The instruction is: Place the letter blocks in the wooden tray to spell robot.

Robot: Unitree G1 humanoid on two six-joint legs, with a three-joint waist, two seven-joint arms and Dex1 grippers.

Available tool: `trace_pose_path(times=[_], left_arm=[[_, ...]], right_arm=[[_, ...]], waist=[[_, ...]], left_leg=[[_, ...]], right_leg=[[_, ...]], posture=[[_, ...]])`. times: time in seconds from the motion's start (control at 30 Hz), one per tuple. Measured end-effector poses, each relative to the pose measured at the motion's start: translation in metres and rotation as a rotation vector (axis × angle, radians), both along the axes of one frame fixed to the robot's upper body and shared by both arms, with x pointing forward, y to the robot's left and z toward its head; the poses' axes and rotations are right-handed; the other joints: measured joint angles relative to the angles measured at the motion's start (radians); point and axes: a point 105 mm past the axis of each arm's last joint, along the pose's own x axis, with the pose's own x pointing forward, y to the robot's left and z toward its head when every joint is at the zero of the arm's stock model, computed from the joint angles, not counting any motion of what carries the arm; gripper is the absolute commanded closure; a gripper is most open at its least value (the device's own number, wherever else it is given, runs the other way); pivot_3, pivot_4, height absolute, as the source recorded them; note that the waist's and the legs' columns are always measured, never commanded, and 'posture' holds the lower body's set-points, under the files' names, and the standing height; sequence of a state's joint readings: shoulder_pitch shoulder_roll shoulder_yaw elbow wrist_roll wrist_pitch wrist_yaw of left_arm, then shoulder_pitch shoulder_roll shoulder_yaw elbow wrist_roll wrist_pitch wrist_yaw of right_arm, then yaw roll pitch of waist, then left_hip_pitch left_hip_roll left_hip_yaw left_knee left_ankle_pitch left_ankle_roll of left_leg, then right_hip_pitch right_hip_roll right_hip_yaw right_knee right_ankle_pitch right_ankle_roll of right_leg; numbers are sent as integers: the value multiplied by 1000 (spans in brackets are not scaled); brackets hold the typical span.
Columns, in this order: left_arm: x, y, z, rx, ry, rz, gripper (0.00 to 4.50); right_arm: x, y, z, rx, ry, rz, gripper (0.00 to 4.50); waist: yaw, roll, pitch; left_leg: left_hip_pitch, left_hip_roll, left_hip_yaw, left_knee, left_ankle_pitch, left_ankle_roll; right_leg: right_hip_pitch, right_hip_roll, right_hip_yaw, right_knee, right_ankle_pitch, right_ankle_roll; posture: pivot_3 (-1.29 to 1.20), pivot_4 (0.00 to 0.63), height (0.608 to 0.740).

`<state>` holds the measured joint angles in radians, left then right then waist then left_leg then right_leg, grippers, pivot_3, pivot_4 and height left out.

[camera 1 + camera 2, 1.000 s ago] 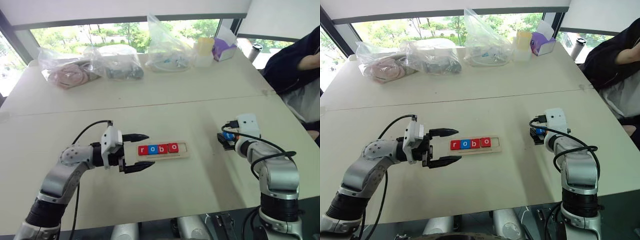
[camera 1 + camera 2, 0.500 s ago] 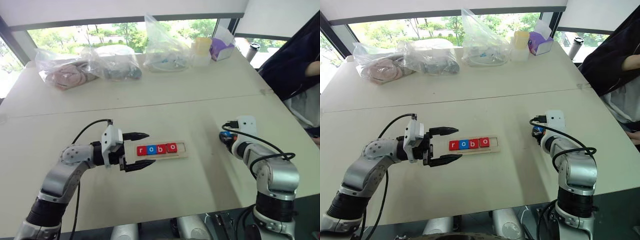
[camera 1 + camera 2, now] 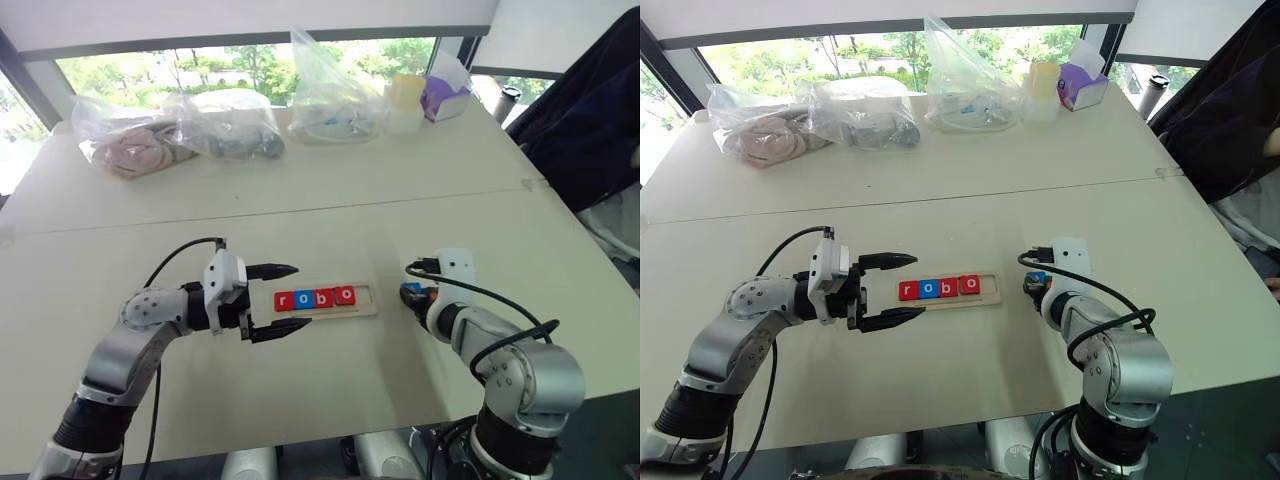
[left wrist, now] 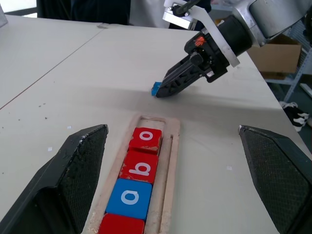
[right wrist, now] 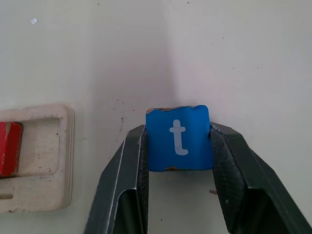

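The right gripper (image 5: 178,146) is clamped on a blue block (image 5: 179,138) bearing a white letter t, one black finger (image 5: 127,168) pressed against each side. It holds the block low over the pale table (image 3: 330,200), just beside the open end of the wooden tray (image 3: 365,303). In the tray, four blocks (image 3: 315,298) sit in a row spelling r, o, b, o, with the last slot free. At the tray's other end, the left gripper (image 3: 278,300) has its fingers spread wide, holding nothing.
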<state>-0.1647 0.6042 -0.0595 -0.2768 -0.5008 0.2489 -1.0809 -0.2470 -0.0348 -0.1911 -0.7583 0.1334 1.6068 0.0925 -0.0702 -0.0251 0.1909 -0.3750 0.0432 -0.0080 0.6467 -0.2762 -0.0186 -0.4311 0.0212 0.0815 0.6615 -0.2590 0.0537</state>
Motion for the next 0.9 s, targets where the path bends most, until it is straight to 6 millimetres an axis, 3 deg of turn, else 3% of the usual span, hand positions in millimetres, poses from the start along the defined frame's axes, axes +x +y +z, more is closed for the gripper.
trace_pose_path(times=[0.13,0.33,0.37,0.47,0.57,0.7,0.8,0.9], left_arm=[[0,0,-1,2,0,1,0],[0,0,-1,0,-14,3,0],[0,-1,-1,-3,-15,3,0],[1,0,-2,-6,-12,6,0],[2,1,-3,-6,-14,11,0],[3,1,-3,-8,-18,12,0],[3,1,-4,-7,-14,16,0],[4,2,-5,-2,-15,20,0]], right_arm=[[-2,2,-1,-1,1,12,3328],[-2,8,1,6,-8,62,314],[-3,9,2,-11,-9,90,14],[-4,2,4,-97,-1,171,14],[-4,-12,15,-279,-24,378,14],[1,-16,34,-389,-140,664,14],[-2,-22,31,-428,-175,886,14],[1,-31,21,-396,-179,999,14]], waist=[[0,0,0],[0,0,0],[0,0,0],[1,0,0],[1,1,1],[1,0,1],[3,0,2],[1,-1,2]], left_leg=[[0,0,0,0,0,0],[0,0,0,0,0,0],[0,0,0,0,0,0],[-1,-1,0,0,0,0],[-3,-1,2,0,0,0],[-3,-1,1,-1,-1,2],[-4,-1,1,-1,-2,3],[-4,-1,2,0,-2,4]], right_leg=[[0,0,0,0,0,0],[0,0,0,-1,0,0],[0,0,0,-2,0,0],[0,-1,0,-4,0,0],[1,-2,0,-9,0,0],[1,-1,0,-12,0,1],[1,0,-1,-12,0,2],[1,0,0,-12,1,3]], posture=[[0,150,740],[0,150,740],[0,150,740],[0,150,740],[0,150,740],[0,150,740],[0,150,740],[0,150,740]])
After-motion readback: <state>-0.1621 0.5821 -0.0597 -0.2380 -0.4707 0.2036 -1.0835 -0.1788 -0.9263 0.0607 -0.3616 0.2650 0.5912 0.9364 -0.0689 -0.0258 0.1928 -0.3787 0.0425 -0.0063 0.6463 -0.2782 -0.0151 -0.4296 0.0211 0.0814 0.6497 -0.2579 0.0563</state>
